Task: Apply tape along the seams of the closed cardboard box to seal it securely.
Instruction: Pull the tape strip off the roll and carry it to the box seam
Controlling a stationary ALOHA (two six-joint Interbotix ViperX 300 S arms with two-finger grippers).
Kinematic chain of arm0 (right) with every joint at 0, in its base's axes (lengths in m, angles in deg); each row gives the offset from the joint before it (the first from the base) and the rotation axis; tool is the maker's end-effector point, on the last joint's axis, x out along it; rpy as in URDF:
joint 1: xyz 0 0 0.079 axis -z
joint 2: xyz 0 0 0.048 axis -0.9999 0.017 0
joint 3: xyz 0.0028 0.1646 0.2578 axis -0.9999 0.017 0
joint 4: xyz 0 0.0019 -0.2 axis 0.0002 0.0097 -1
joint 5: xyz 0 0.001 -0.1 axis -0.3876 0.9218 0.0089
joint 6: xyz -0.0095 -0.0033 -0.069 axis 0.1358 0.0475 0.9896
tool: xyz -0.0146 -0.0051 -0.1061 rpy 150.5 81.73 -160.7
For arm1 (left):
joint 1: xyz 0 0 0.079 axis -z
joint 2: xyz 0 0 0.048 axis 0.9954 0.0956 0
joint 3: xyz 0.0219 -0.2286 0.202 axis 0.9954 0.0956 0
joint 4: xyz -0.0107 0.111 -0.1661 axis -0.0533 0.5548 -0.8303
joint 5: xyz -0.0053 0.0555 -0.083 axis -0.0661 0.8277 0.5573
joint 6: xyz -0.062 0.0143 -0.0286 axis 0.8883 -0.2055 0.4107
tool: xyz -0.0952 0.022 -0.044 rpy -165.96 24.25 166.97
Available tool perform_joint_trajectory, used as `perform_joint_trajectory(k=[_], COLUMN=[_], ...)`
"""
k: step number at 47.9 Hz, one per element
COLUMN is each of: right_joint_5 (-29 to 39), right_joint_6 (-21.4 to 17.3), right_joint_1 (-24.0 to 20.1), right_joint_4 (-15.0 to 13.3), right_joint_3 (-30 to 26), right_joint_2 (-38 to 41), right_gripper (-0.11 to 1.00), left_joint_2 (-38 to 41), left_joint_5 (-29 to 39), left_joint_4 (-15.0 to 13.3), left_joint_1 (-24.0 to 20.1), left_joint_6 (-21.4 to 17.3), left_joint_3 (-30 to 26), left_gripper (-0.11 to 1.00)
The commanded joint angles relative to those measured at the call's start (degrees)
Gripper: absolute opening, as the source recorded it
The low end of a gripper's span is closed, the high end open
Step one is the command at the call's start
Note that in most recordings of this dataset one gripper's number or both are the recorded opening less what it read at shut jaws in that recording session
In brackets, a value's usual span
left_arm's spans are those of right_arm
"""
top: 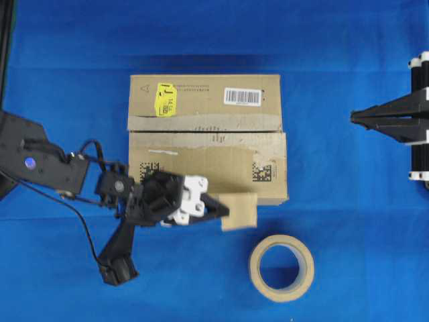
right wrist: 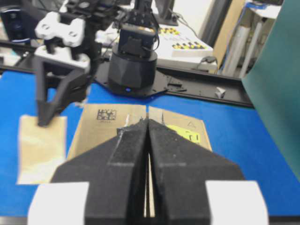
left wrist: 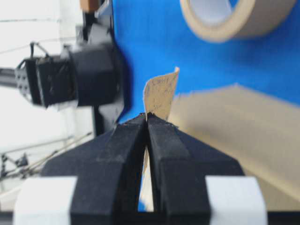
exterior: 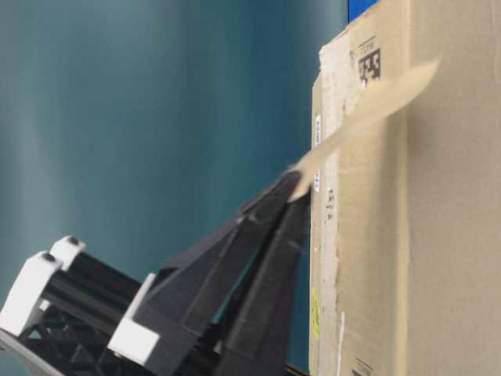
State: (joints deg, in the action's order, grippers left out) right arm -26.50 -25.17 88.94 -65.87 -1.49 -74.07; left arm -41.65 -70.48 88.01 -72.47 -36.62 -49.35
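Tan tape [top: 239, 211] hangs pinched in left gripper [top: 224, 211] jaws, seemingly overlapping cardboard box [top: 208, 137]; right gripper [top: 353, 117] jaws pressed together.

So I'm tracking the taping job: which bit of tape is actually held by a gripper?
The short tan tape piece, pinched in the left gripper at the box's near edge. The tape roll lies free on the table.

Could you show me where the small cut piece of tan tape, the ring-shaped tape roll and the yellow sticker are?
small tan paper tape piece [top: 240, 211], overhead view, its middle.
beige ring-shaped tape roll [top: 257, 271], overhead view, its left rim.
yellow sticker [top: 165, 99], overhead view, its middle, on the box top.
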Motion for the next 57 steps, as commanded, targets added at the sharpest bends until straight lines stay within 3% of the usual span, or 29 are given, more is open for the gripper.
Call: perform_joint_trajectory(k=[1, 14, 37, 57], right_joint_5=[-0.1, -0.4, -0.5, -4.9], right_joint_6=[-0.1, 0.0, 0.3, 0.4], right_joint_1=[0.0, 0.0, 0.0, 0.0], right_joint_4=[-0.1, -0.1, -0.5, -0.5], right_joint_3=[-1.8, -2.3, -3.4, -3.6], right_joint_2=[-0.3, -0.2, 2.4, 6.8], right_gripper=[0.00, 0.00, 0.00, 0.00], left_joint_2=[-3.0, -7.5, -8.5, -8.1], left_joint_5=[-0.4, -0.4, 4.0, 9.6], left_joint_4=[0.1, 0.1, 0.1, 0.0], left_joint_1=[-1.7, -7.3, -12.7, -13.4], left_joint_6=[-2.1, -7.7, -8.2, -7.3], left_joint_3=[0.5, 3.8, 4.3, 4.0], left_gripper=[0.01, 0.01, 0.01, 0.01])
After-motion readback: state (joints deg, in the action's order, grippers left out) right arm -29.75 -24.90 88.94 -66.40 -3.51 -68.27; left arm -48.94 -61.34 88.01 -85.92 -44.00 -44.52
